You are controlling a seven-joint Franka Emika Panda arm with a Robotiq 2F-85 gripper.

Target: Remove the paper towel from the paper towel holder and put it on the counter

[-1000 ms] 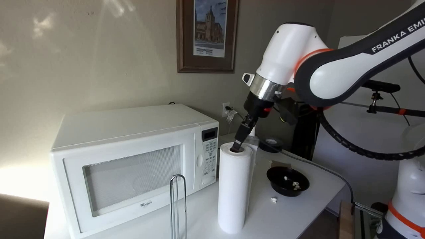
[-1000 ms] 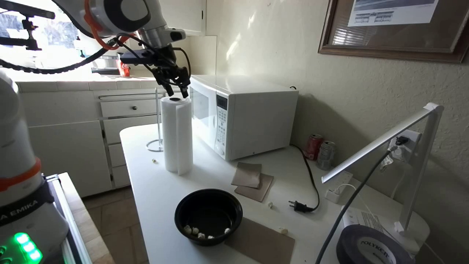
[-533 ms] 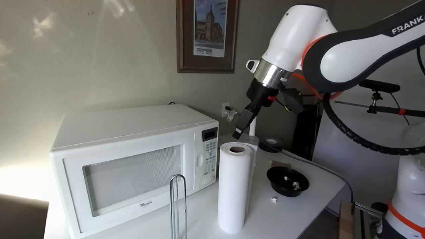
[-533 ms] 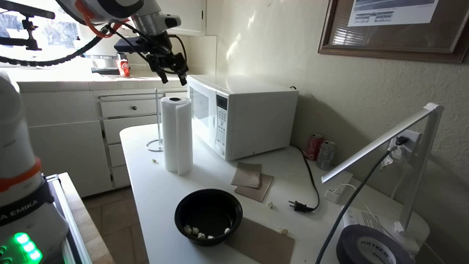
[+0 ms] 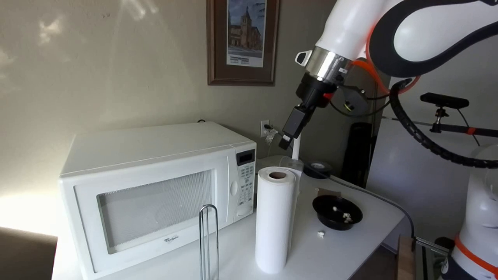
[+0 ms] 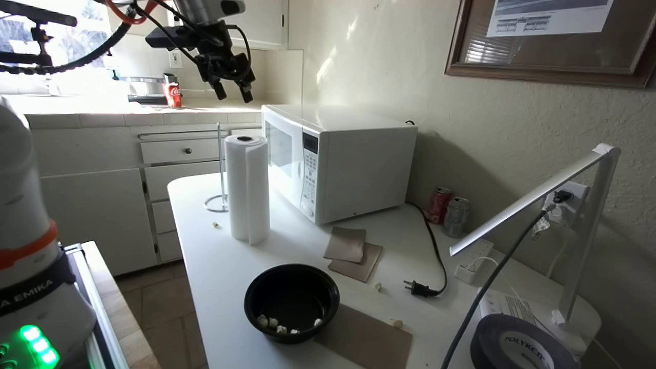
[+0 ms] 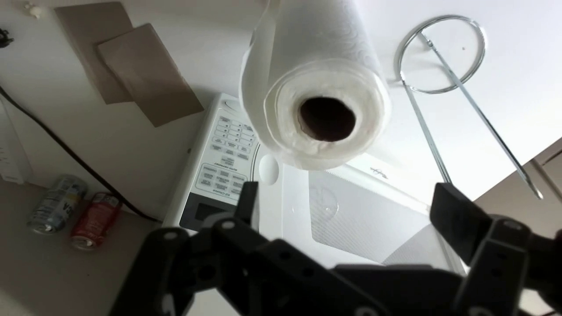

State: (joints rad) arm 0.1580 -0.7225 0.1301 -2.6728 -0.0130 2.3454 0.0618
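The roll (image 5: 274, 223) stands upright on the surface (image 6: 218, 287), just beside the holder (image 5: 201, 241) and apart from it. The fingers (image 7: 459, 221) are spread and empty, higher than the roll; placing seems finished, so the next move probably asks only for a careful retreat.

A domestic-looking kitchen is indicated. In an exterior view, beyond the black fingers (image 6: 247, 95), a pale tiled worktop (image 6: 102, 121) is set over flat-fronted white drawers (image 6: 164, 152) and a bright window (image 6: 88, 31) is seen. Below the fingers, a boxy white microwave (image 6: 366, 169), a tall white roll of paper towel (image 6: 248, 189) and a round black bowl (image 6: 292, 282) with popcorn (image 6: 281, 329) are carried by a flat white tabletop (image 6: 220, 287); higher than the fingers, in both exterior views, a brown-framed picture (image 5: 244, 39) is hung.
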